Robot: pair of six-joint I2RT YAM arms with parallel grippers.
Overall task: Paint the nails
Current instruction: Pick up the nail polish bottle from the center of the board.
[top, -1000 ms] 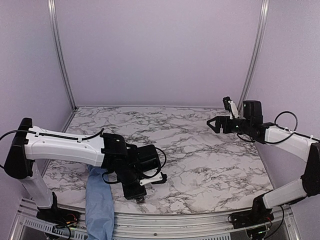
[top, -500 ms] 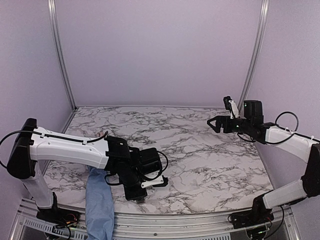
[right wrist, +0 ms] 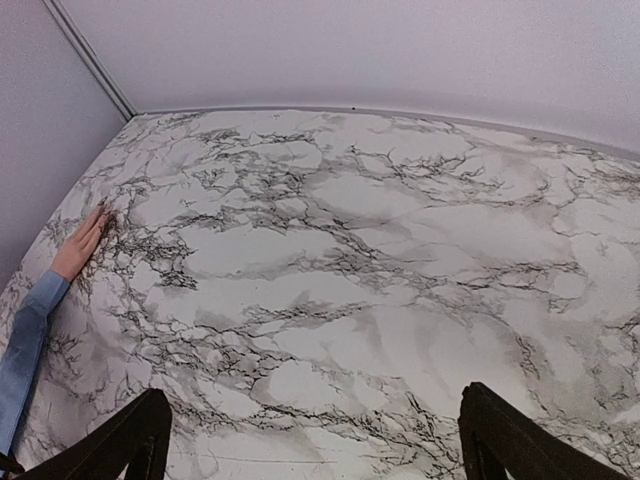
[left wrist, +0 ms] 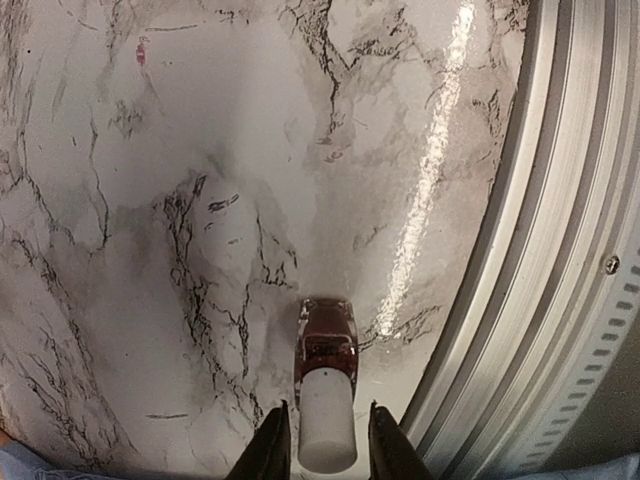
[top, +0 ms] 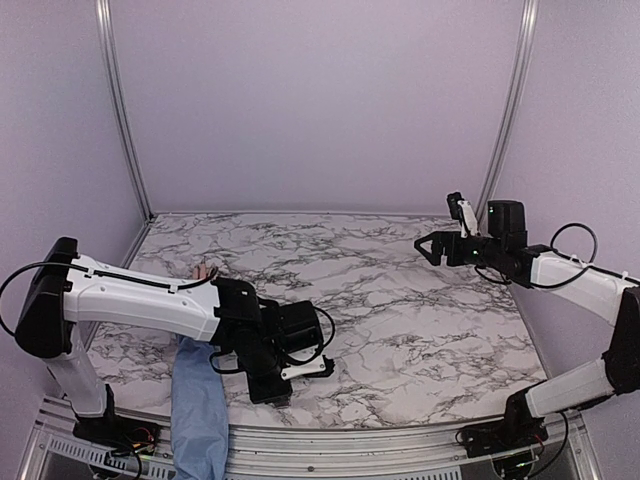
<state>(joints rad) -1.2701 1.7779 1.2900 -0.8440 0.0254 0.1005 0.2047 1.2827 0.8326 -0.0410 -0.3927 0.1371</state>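
A: The left gripper (left wrist: 327, 440) is straddling the polish bottle's (left wrist: 327, 350) white cap (left wrist: 328, 420), jaws slightly parted, not yet pinching.
B: And the nails (right wrist: 100, 215)?
A: They are lying just behind that arm, the hand (right wrist: 82, 245) pointing toward the back wall. The right gripper (right wrist: 312, 400) is hanging wide open, well apart.

Seen from overhead, the left arm (top: 140, 295) hid most of the human hand (top: 204, 271); its nails (right wrist: 100, 216) were too small to make out. The blue sleeve (right wrist: 25, 348) ran off the right wrist view's edge.
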